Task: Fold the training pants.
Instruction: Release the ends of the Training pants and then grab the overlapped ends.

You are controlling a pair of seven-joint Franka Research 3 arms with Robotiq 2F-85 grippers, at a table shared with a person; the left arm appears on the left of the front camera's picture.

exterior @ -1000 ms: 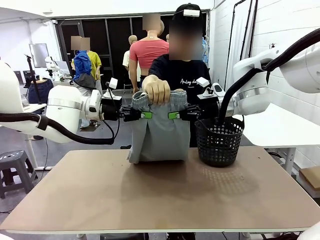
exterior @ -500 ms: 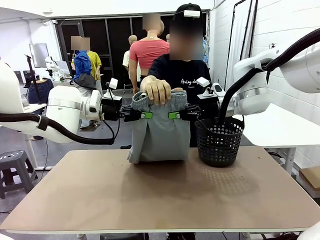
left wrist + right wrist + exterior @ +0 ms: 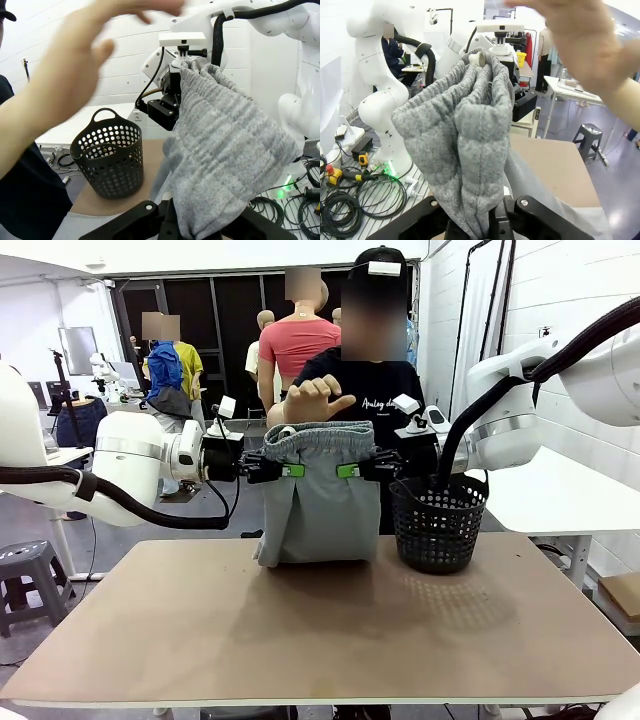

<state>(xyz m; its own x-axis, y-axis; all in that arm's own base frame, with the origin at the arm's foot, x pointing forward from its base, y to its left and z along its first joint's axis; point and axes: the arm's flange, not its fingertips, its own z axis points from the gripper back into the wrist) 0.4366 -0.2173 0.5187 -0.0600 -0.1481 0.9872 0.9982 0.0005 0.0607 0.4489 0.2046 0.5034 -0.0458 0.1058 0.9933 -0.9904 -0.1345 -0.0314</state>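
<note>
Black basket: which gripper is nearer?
Right. The right gripper grips the training pants just beside the black basket; the left gripper grips their far side.

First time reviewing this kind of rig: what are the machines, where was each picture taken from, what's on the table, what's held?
Two white robot arms work at a table opposite a person. The front view looks across the table from between the arms; the other two come from cameras on each arm's wrist, looking along its claw. The left claw and right claw are each shut on one side of the waistband of the grey training pants, holding them up with the lower edge at the table. A black mesh basket stands beside them on the table. The person's hand is raised above the waistband.
</note>
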